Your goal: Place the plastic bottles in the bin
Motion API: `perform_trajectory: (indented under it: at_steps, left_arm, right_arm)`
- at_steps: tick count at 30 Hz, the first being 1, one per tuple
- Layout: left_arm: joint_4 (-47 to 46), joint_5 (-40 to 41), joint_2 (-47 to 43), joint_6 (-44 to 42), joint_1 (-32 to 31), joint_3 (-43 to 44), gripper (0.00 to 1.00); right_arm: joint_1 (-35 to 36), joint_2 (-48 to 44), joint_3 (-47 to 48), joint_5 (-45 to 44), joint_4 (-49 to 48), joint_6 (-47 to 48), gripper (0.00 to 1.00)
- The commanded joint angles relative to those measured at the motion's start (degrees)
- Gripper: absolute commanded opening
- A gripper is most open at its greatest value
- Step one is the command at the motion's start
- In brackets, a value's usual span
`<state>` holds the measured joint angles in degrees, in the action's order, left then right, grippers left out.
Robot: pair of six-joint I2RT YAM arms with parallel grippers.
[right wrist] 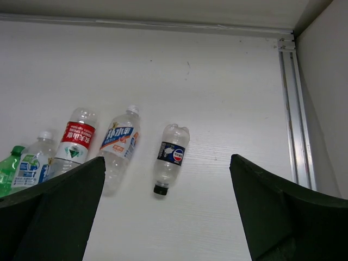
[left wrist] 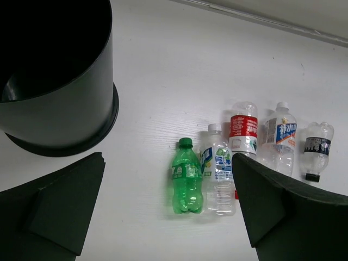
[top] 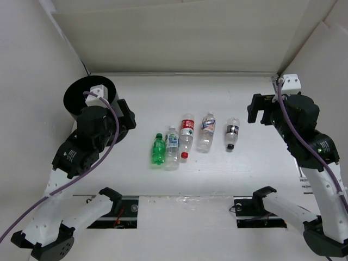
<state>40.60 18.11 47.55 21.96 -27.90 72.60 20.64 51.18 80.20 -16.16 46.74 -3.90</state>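
Note:
Several plastic bottles lie in a row on the white table: a green one (top: 158, 149), a blue-white labelled one (top: 172, 145), a red-labelled one with a red cap (top: 186, 133), a blue-red labelled one (top: 206, 130) and a dark-labelled one with a black cap (top: 232, 132). The bin (top: 73, 95), a round black bucket, stands at the far left. My left gripper (top: 127, 118) hovers open beside the bin, left of the bottles. In its wrist view the green bottle (left wrist: 187, 176) lies between the fingers' lines. My right gripper (top: 260, 109) hangs open to the right of the row.
White walls close in the table at the back and both sides. A metal rail (right wrist: 296, 109) runs along the right wall. Both arm bases and a black slot (top: 125, 209) sit at the near edge.

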Motion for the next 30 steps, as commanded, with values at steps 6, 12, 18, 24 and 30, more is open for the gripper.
perform_trajectory:
  at_steps: [6,12,18,24,30]
  left_arm:
    - [-3.33,-2.28,-0.62,0.46,0.04,-0.62,0.99]
    - [-5.09,-6.85,-0.62,-0.07,0.04,-1.76,0.99]
    - [-5.62,-8.79,0.0,-0.07,0.04,-2.29,0.99]
    - [-6.76,-11.07,0.0,-0.07,0.04,-3.52,0.99]
    - [-7.82,-13.62,0.0,-0.07,0.04,-4.57,0.99]
  right_arm:
    - [-0.34,-1.08,-2.06,-1.59,-3.58,-0.93,1.0]
    - [-3.93,1.99,-6.19,0.95,-6.21,-2.86,1.0]
    - [-6.4,5.16,-9.62,3.42,-9.12,-4.09,1.0]
    - [-8.51,13.84,-14.46,6.85,-13.69,-6.29,1.0]
    - [-11.85,19.38,-20.52,9.64,-23.0,-6.82,1.0]
